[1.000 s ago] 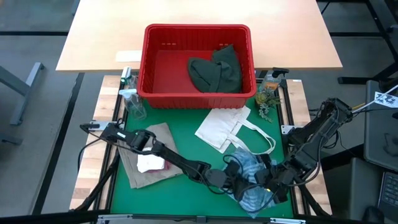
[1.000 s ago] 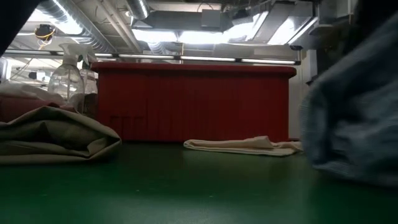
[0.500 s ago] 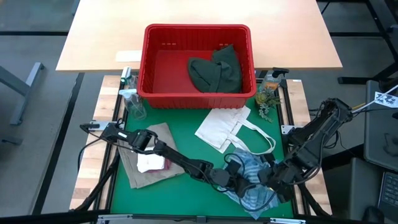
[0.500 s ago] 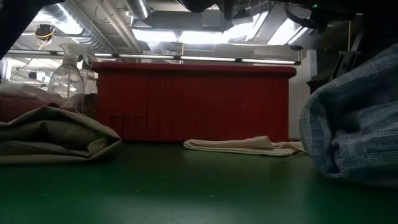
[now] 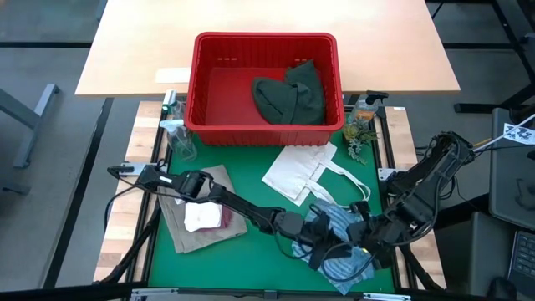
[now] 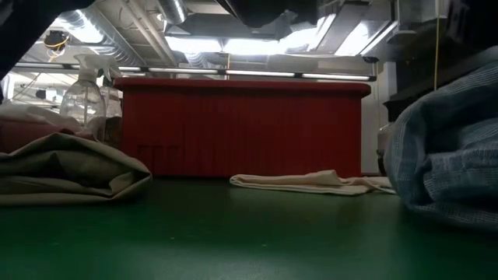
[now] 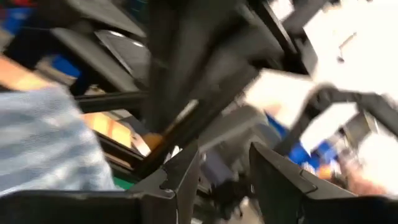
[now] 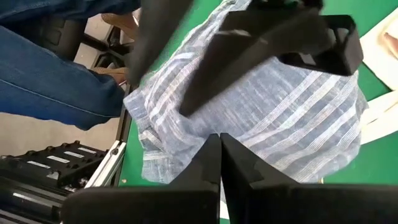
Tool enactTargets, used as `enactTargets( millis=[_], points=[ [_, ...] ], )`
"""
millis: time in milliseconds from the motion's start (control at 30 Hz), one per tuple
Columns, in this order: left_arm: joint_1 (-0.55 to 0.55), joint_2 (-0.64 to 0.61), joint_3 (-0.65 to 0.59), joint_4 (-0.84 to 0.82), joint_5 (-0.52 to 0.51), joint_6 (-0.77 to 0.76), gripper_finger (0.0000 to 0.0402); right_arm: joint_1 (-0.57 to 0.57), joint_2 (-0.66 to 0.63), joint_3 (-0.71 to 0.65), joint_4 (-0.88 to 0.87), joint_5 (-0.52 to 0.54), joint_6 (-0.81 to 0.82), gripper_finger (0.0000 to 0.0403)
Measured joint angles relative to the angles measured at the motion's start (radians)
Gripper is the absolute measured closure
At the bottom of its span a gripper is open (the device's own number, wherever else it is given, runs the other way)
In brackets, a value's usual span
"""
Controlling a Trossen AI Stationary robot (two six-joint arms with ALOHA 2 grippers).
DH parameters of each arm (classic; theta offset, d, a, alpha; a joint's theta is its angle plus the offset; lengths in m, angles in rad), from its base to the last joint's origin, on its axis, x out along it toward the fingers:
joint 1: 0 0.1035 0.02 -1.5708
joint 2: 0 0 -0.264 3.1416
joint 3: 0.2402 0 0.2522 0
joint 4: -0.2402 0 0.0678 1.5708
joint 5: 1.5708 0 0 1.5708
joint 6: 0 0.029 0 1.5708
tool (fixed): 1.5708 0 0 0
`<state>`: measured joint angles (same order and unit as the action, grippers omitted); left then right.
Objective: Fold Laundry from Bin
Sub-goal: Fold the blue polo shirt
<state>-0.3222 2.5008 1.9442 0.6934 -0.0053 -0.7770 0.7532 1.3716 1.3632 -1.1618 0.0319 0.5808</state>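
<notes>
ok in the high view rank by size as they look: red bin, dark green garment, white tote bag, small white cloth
1. red bin, clearly largest.
2. white tote bag and dark green garment: they look about alike, so I won't rank them.
3. small white cloth, smallest.

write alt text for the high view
Both arms' tools meet over a crumpled blue-white striped shirt at the green mat's near right. A red bin holding a dark green garment sits beyond.
</notes>
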Motion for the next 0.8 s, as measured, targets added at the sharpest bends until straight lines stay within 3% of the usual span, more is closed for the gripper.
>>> enactTargets(
  millis=[100, 533, 800],
  points=[
    [0.009, 0.001, 0.0, 0.002, 0.078, 0.077, 0.0271, 0.0, 0.0, 0.0, -0.001, -0.006, 0.001, 0.0402],
    [0.109, 0.0, 0.0, 0.005, 0.365, 0.081, 0.0276, 0.008, 0.0, -0.004, 0.029, 0.047, 0.002, 0.0402],
    [0.158, 0.001, -0.001, 0.038, 0.41, 0.092, 0.0276, 0.103, -0.007, -0.004, 0.005, 0.057, 0.004, 0.0402]
  ],
)
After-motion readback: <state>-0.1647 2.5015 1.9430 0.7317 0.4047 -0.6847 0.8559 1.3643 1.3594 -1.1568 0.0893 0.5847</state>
